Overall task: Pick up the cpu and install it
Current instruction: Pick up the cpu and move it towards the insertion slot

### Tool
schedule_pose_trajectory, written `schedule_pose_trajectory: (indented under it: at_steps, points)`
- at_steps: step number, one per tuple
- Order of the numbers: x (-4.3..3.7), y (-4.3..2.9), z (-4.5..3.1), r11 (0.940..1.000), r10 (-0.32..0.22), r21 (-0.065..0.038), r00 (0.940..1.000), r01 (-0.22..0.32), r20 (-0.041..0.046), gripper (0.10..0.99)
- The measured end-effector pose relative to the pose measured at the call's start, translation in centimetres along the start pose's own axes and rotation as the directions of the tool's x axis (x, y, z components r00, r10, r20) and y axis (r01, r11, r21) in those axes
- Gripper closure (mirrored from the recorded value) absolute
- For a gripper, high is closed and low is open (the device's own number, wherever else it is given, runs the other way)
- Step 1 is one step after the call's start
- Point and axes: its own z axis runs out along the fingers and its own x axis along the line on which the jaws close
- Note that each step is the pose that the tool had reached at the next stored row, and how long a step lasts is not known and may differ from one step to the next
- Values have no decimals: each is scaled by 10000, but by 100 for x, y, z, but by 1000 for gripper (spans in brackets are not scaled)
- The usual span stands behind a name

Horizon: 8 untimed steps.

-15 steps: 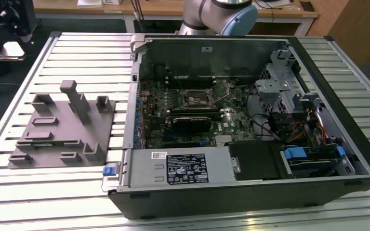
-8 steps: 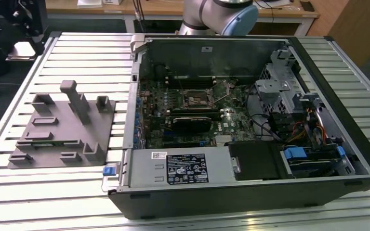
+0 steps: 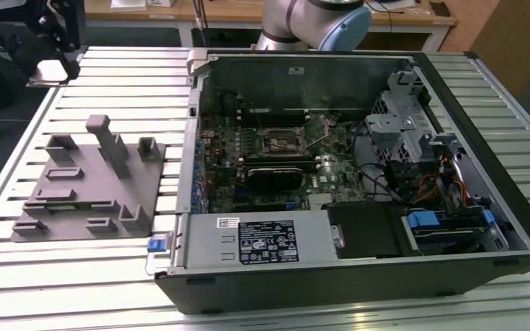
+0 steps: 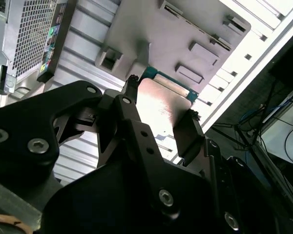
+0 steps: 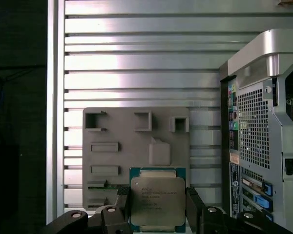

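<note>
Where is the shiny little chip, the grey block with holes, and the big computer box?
cpu (image 5: 157, 200): first wrist view, middle of its silver top.
grey fixture (image 3: 99, 183): exterior view, its flat base.
computer case (image 3: 339, 289): exterior view, its black near wall.

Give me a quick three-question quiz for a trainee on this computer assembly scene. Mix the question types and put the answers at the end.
1. True or false: the cpu already sits in the black socket frame on the motherboard.
2. Multiple choice: what is the gripper holding? A) a screwdriver B) the cpu C) a cable
3. Fill in the blank: in the first wrist view, the grey ____ lies on the slatted table behind the cpu.

Key: 1 false, the cpu is in the gripper. 2 B. 3 fixture.
</note>
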Motion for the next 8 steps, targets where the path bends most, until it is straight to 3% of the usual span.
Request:
schedule_pose_trajectory:
  at_steps: [8]
  points:
    - [-174,5,3,10000,0,0,10000,0,0,545]
